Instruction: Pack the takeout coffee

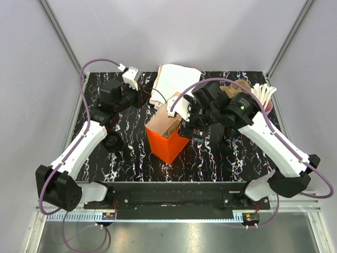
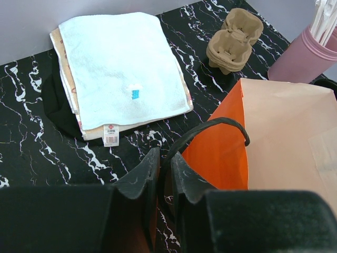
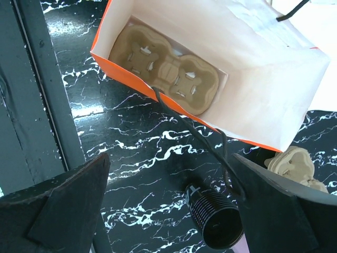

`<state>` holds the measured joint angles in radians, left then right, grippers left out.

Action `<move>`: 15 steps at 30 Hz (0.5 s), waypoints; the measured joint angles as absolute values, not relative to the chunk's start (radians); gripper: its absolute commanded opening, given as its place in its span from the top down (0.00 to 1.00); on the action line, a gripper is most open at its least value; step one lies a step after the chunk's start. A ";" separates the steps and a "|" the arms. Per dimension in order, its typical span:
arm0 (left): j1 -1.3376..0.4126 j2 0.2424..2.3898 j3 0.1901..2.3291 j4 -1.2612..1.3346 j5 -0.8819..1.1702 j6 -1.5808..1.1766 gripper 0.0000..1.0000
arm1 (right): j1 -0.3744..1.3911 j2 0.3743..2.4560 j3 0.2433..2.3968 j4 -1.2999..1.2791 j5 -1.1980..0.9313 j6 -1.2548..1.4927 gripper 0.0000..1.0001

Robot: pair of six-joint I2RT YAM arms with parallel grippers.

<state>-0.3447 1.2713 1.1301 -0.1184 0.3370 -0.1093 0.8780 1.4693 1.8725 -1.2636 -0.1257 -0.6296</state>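
Takeout coffee: the small black ribbed cup [image 3: 215, 219] sat on the counter [image 3: 131, 137] just right of the bag. It was outside the bag with nothing gripping it, and I could not tell whether it stood upright or lay tipped.
Right fingers: my right fingers [image 3: 169, 161] were spread wide and empty, hovering above the cup and the bag's right edge.
Left fingers: my left fingers [image 2: 164, 179] were clamped on the bag's black handle [image 2: 210, 122], which I judged was keeping the mouth open.
Bag: the orange paper bag [image 1: 167, 139] stood mid-counter with its top open.
Inside the bag: one brown pulp carrier [image 3: 163, 71] lay flat at the bottom, its wells empty.
Spare carriers: a small stack [image 2: 234, 39] stood on the counter to the far right of the bag.
Pink cup: it [image 2: 305, 58] stood at the far right, holding white sticks [image 2: 326, 21].
Towels: a folded pile [image 2: 124, 68] lay beyond the bag.
Done: the bag was open and the carrier was seated in it.
Left to do: by my reckoning, grasp the cup, lower it into a carrier well, then release the handle.
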 measured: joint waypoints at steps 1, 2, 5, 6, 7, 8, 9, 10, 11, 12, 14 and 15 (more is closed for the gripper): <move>-0.345 1.271 1.130 -0.118 0.337 -0.109 0.82 | 0.878 1.464 1.868 -1.258 -0.126 -0.632 0.00; -0.345 1.271 1.130 -0.118 0.337 -0.109 0.82 | 0.878 1.457 1.860 -1.250 -0.126 -0.636 0.01; -0.345 1.271 1.130 -0.118 0.337 -0.105 0.82 | 0.878 1.438 1.832 -1.237 -0.135 -0.651 0.01; -0.345 1.271 1.130 -0.119 0.337 -0.105 0.82 | 0.878 1.432 1.823 -1.234 -0.142 -0.657 0.01; -0.345 1.271 1.130 -0.119 0.337 -0.105 0.82 | 0.878 1.428 1.815 -1.231 -0.149 -0.662 0.01; -0.345 1.271 1.130 -0.119 0.337 -0.105 0.82 | 0.878 1.426 1.808 -1.229 -0.155 -0.667 0.01; -0.345 1.271 1.130 -0.119 0.337 -0.105 0.82 | 0.878 1.424 1.802 -1.227 -0.161 -0.671 0.01; -0.345 1.271 1.130 -0.119 0.337 -0.104 0.82 | 0.878 1.423 1.797 -1.225 -0.167 -0.676 0.01; -0.345 1.271 1.130 -0.119 0.337 -0.104 0.82 | 0.878 1.422 1.791 -1.222 -0.174 -0.679 0.02; -0.345 1.271 1.130 -0.119 0.337 -0.104 0.82 | 0.878 1.421 1.786 -1.221 -0.178 -0.683 0.02; -0.345 1.271 1.130 -0.120 0.337 -0.103 0.82 | 0.878 1.420 1.777 -1.218 -0.186 -0.688 0.02; -0.345 1.271 1.130 -0.120 0.337 -0.103 0.82 | 0.878 1.419 1.774 -1.214 -0.191 -0.692 0.02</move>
